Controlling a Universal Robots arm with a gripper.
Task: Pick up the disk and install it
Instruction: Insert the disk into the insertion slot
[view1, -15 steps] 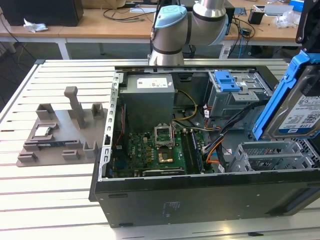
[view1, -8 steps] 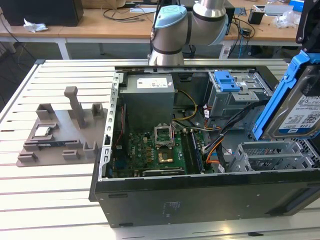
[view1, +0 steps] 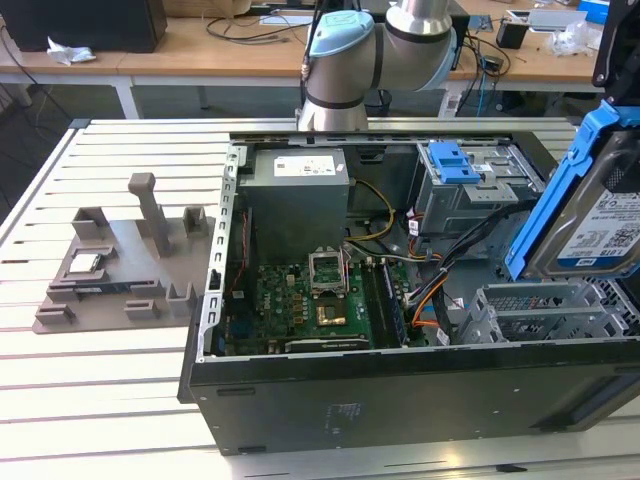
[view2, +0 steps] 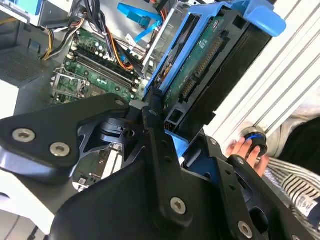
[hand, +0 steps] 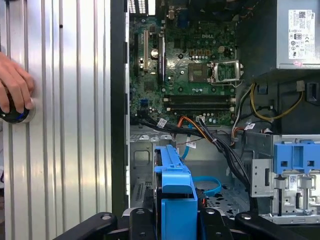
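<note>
Nearest you in the exterior view, one open computer case (view1: 400, 400) lies on its side on the slatted desk (view1: 100, 400). Over its end at the exterior view's right is the one disk (view1: 600, 225). It is tilted up on edge above a perforated metal bay (view1: 540, 300), with its barcode label facing out and blue rails along its sides.

Further in you can count one green motherboard (view1: 300, 310), then one grey power supply (view1: 295, 190). Beside that is one silver drive cage (view1: 470, 195) with one blue latch (view1: 450, 160) on top. On the desk toward the exterior view's left sits one grey fixture (view1: 120, 265) carrying one small square chip (view1: 85, 263). Behind it all rises the one arm (view1: 360, 60).

Your hand (view2: 172, 125) is clenched on the disk. In both wrist views its black fingers (hand: 142, 222) press the blue rails from either side. In the first wrist view a person's fingers (hand: 15, 85) rest on one round button (hand: 15, 116) on the desk.
</note>
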